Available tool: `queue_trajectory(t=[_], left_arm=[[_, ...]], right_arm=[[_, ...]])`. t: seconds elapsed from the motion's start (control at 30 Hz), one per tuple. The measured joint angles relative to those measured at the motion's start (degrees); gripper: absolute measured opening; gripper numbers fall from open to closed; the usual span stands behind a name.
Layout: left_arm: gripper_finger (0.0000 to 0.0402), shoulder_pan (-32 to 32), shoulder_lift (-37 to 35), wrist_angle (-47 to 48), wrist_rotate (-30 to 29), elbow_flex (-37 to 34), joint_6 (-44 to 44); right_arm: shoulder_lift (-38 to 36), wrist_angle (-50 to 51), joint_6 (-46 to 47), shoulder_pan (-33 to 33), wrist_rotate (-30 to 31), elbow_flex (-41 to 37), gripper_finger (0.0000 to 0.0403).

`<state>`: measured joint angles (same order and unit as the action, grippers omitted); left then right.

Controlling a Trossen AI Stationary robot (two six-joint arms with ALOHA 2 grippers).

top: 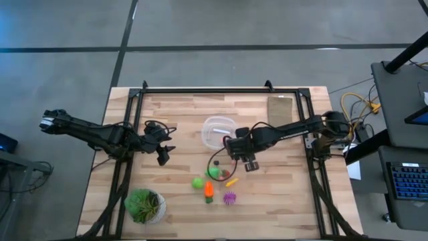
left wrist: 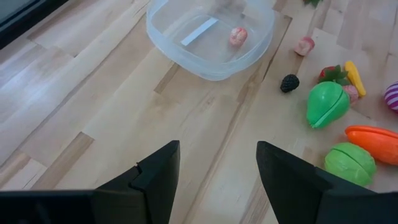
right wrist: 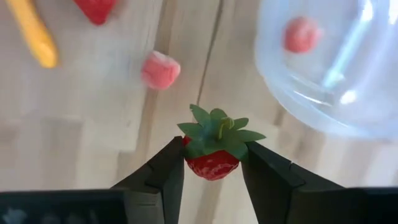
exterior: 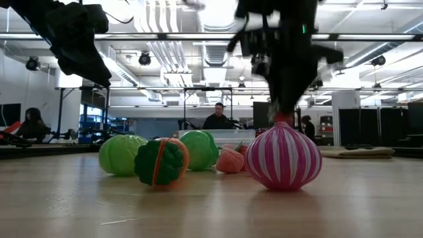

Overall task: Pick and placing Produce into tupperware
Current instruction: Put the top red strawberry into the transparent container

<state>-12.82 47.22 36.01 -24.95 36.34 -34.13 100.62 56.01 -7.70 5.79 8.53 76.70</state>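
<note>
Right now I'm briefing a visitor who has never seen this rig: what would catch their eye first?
The right gripper, shut on a strawberry with green leaves, held above the wood beside the clear tupperware, which already holds one pink piece. Next, the bright produce cluster near the table's middle, and the left gripper waiting open.

The left gripper (left wrist: 217, 180) hovers over the wooden surface (left wrist: 93, 112) with its jaws apart and empty. Beyond it, the clear tupperware (left wrist: 205, 59) holds one pink piece (left wrist: 237, 36); green (left wrist: 326, 104), orange (left wrist: 373, 135) and dark berry (left wrist: 289, 83) produce lie beside it.
</note>
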Motion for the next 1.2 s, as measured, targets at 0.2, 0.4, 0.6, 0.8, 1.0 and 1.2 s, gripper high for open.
queue_trajectory(t=[0.2,0.4,0.6,0.8,1.0,1.2], left_arm=[[0.0199,0.00,0.00,-0.07,-0.94,0.00,0.07],[0.0199,0.02,0.02,-0.40,-2.58,0.00,0.12],[0.0199,0.00,0.02,-1.18,-2.56,0.04,0.09],[0.0199,0.00,0.02,-1.33,-2.36,0.12,0.00],[0.0199,0.00,-0.13,-1.33,-1.82,0.17,-0.07],[0.0199,0.00,-0.11,-1.20,-1.46,0.17,-0.04]], right_arm=[[-1.38,17.16,8.70,-2.13,-4.04,14.07,0.0141],[1.93,18.17,10.71,-5.74,-4.65,19.47,0.0143],[9.96,13.66,8.24,-9.41,-5.37,23.71,0.0143],[19.25,12.61,1.13,-9.94,-3.74,29.13,0.0143],[24.74,12.75,-2.23,-10.08,-2.76,32.56,0.0144],[24.89,12.68,-2.40,-10.83,1.99,31.68,0.0151]])
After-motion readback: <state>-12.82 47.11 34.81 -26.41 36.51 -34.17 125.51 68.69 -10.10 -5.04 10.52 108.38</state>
